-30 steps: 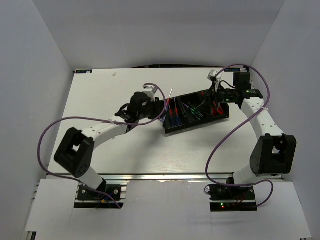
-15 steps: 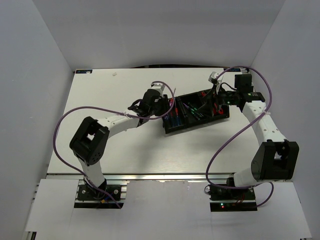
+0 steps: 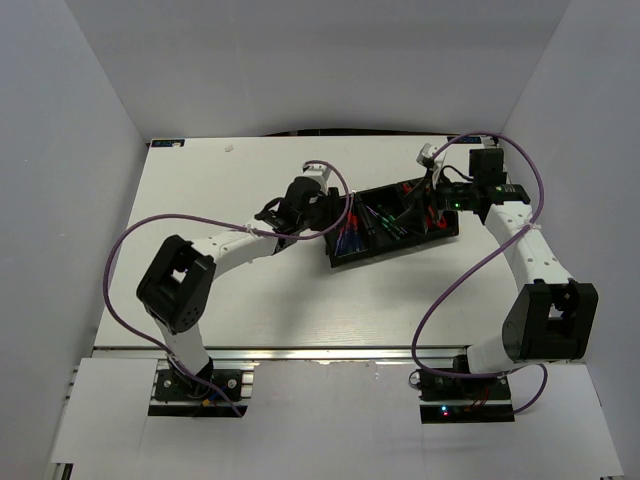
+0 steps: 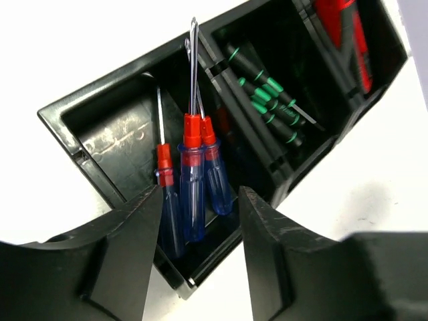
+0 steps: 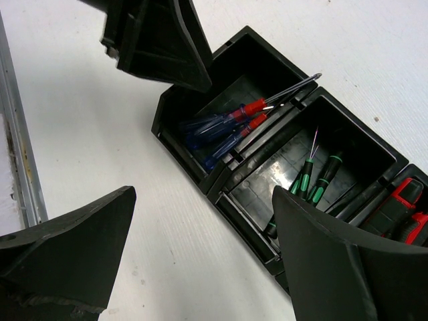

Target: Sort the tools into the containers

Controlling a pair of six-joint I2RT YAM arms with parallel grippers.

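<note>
White worktop (image 3: 200, 200) boxed by pale grey walls, with black tray (image 3: 392, 252) lying aslant toward the far right side. Holds blue-handled screwdrivers (image 4: 192, 180) in the end compartment nearest the left arm, three by the look of it, leaning shaft-up against the divider. Black screwdrivers with green marks (image 4: 271, 100) in the middle compartment, red pocket knives (image 4: 344, 33) in the far end one.

Left claw (image 4: 199, 200): parted moderately, gripping nothing, poised just above the near corner of the blue-handle compartment, with both pads apart from the handles seen in the gap. Right claw (image 5: 204, 194): spread wide, empty, hanging near the knife end and looking down across all three compartments.

Judged as the tail of a drop-off into the blue-handle compartment, and likely close to the end of the sorting. No tool made out loose outside the tray from above, though arms and cables hide parts of the worktop.

Next: draw the left claw up and back toward its own base, jaws kept parted and clear of the upstanding shafts, easy to tip or snag with a sideways sweep. Then scan the hidden patches for any leftover before calling it sorted.
</note>
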